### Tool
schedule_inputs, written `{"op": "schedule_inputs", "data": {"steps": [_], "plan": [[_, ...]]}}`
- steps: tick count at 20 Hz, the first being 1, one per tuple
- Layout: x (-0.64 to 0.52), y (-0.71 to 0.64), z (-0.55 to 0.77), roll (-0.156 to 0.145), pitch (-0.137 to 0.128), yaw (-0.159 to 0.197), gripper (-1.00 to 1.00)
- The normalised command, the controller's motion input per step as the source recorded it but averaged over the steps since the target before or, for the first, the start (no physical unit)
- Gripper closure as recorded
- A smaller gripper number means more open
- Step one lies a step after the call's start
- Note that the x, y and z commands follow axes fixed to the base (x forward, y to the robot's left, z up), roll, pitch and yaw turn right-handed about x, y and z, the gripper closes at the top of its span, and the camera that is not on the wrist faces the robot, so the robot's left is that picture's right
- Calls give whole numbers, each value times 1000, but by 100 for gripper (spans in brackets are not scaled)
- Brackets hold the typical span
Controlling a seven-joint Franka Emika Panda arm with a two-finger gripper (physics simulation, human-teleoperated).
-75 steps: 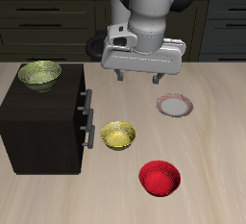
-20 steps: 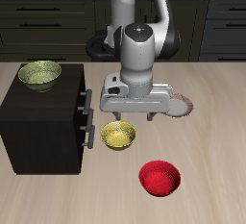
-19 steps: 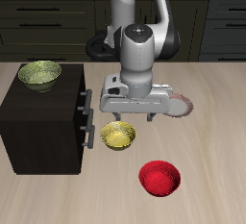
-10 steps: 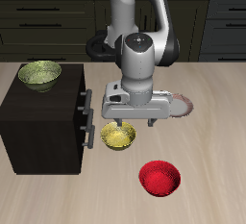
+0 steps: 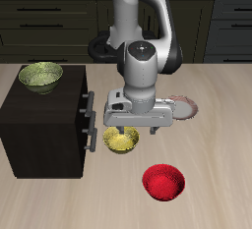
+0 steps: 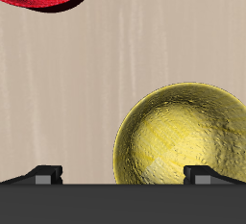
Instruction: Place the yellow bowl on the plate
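Wooden table [image 5: 221, 164] carried the yellow bowl [image 5: 122, 141], bright and speckled gold inside.
Gripper [image 5: 135, 131] was held wide open just above its rim.

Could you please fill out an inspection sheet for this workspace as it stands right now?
Surface: light wooden table, no spills seen.
Job's things: yellow bowl on the table under the arm; plate farther back, partly hidden, nothing seen on it.
Clutter: red bowl near the front edge; olive-green bowl on a dark cabinet.
Pincer: open, low over the yellow bowl, holding nothing.
Cables: nothing seen.
Surroundings: dark kitchen cabinets behind.
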Motion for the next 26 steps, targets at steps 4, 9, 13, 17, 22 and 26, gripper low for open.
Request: {"op": "schedule_inputs", "data": {"steps": [4,9,13,17,22,26], "plan": [[10,-35,-179,0,15,-8,-100],[-11,2,-250,0,38,-12,-100],[-20,38,-283,7,48,-14,-100],[-40,-47,-300,-3,39,-3,-100],[-28,-72,-162,3,34,-10,-100],[-57,-51,-49,-16,6,-45,100]]}}
